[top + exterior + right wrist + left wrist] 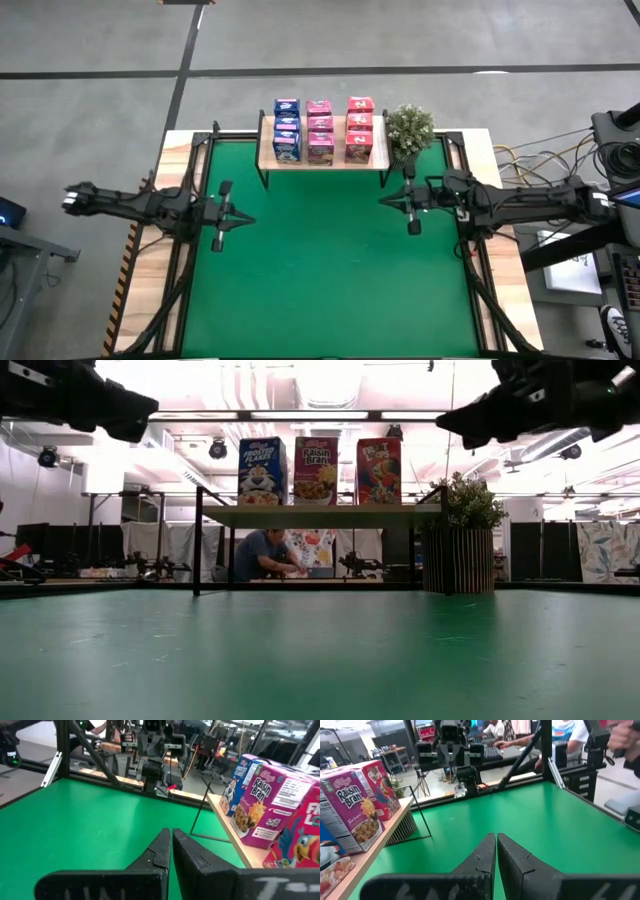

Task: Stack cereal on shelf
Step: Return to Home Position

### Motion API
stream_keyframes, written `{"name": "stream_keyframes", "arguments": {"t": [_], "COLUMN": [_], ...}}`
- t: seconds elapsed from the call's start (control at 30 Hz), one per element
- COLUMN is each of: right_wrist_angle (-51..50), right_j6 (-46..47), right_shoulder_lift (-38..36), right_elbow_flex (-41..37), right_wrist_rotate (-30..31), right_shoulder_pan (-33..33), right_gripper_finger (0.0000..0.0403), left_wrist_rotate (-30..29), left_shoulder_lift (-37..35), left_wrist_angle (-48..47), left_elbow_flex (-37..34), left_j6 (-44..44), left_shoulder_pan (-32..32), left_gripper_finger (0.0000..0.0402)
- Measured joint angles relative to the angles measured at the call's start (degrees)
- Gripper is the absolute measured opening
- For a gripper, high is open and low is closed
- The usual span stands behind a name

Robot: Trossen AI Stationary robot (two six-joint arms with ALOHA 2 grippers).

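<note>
The shelf (267, 150), a light wooden board on thin black legs, stands at the far edge of the green mat (330, 290). Several cereal boxes stand upright on it in three rows: blue (287, 130), pink (320, 130) and red (360, 128). In the low view the front boxes (316, 470) show above the board (320, 516). My left gripper (250, 219) hovers shut over the mat's left part and points toward the right. My right gripper (382, 201) hovers shut over the mat's right part, near the shelf's right end. Both are empty (496, 836) (167, 831).
A potted plant (410, 128) in a slatted pot (460, 560) stands just right of the shelf. Black frame rails run along both sides of the mat. Cables lie at the right edge of the table (530, 160). People sit at desks beyond the table (265, 555).
</note>
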Motion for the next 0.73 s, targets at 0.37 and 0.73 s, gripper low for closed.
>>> {"name": "stream_keyframes", "arguments": {"t": [0.37, 0.73], "right_wrist_angle": [1.3, -0.5], "right_j6": [0.7, 0.8], "right_shoulder_lift": [-10.6, -21.1], "right_elbow_flex": [-6.5, -10.5], "right_wrist_rotate": [0.4, 0.6], "right_shoulder_pan": [0.0, 0.0], "right_gripper_finger": [0.0009, 0.0009], "left_wrist_rotate": [0.0, -0.2], "left_shoulder_lift": [-9.9, -17.3], "left_wrist_angle": [-0.2, -0.4], "left_elbow_flex": [-4.2, -6.5], "left_j6": [-1.0, -1.5], "left_shoulder_pan": [0.1, 0.1], "left_gripper_finger": [0.0000, 0.0000]}}
